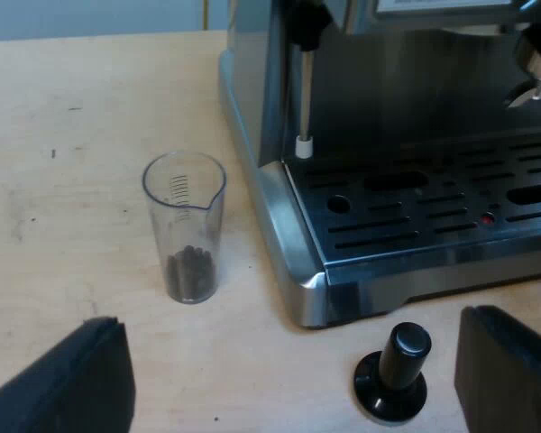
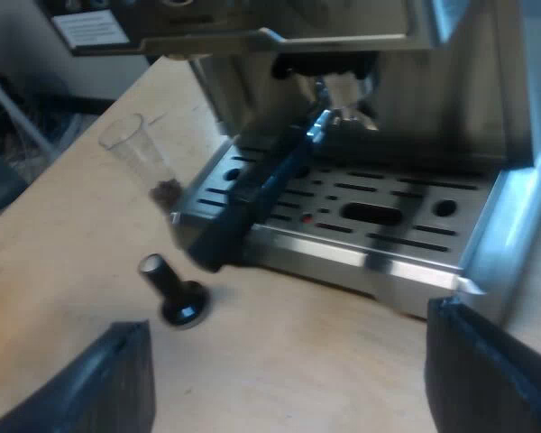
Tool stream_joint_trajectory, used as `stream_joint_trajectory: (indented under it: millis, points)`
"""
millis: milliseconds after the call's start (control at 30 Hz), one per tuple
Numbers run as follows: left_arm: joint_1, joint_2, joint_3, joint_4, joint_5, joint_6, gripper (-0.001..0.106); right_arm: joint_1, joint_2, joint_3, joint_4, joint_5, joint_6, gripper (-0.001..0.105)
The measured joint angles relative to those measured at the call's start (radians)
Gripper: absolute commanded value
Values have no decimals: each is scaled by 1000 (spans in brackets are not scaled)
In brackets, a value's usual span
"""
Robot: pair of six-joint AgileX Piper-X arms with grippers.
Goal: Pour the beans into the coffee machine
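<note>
**Left wrist view.** Our left gripper (image 1: 290,317) hung over the table (image 1: 72,108). Its two fingers (image 1: 72,383) were spread wide with nothing between them. The glass (image 1: 185,225) stood upright on the table, just beside the machine (image 1: 252,108) near its corner but not touching it, and well apart from both fingers. The beans (image 1: 191,271) lay as a dark heap in the bottom of the glass, which bore a scale below its rim. The tamper (image 1: 394,374) stood on its base on the table at the machine's front, black knob up. It was near the drip tray (image 1: 433,225) and close to one finger without touching it. The steam wand (image 1: 302,99) hung down at the tray's edge, its white tip just above the grate.

**Right wrist view.** Our right gripper (image 2: 288,316) hung over the table (image 2: 63,271) at the front of the machine (image 2: 505,108), with its fingers (image 2: 491,374) spread and empty. The holder (image 2: 347,90) sat locked under the machine's head above the drip tray (image 2: 370,216). Its dark handle (image 2: 252,194) reached out past the tray's edge, and its end was dark too. The glass (image 2: 140,149), with the beans (image 2: 167,189) at its bottom, stood beyond the tamper (image 2: 173,293), beside the tray's corner. The tamper stood between the glass and the gripper, near the handle's end.
</note>
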Motion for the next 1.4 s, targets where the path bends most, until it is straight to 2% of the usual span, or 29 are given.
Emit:
stream_joint_trajectory:
  millis: [133,433,733,967,1133,1267,1400]
  points:
    - [-35,36,0,-21,-15,2,85,86,45,0,-38,19,-31,64]
    - [-47,86,0,-46,-18,3,85,225,114,0,-138,118,-38,64]
    - [-47,150,0,-106,-19,5,85,520,263,-2,-265,333,-38,64]
    - [-47,162,3,-117,-44,69,85,655,340,-2,-324,457,-38,64]
    - [-47,162,54,-175,-46,75,85,719,433,-2,-397,493,-38,64]
    - [-47,162,93,-199,-45,75,85,720,467,-2,-434,496,-38,64]
    - [-47,162,146,-274,-46,75,85,720,484,-2,-465,503,-38,64]
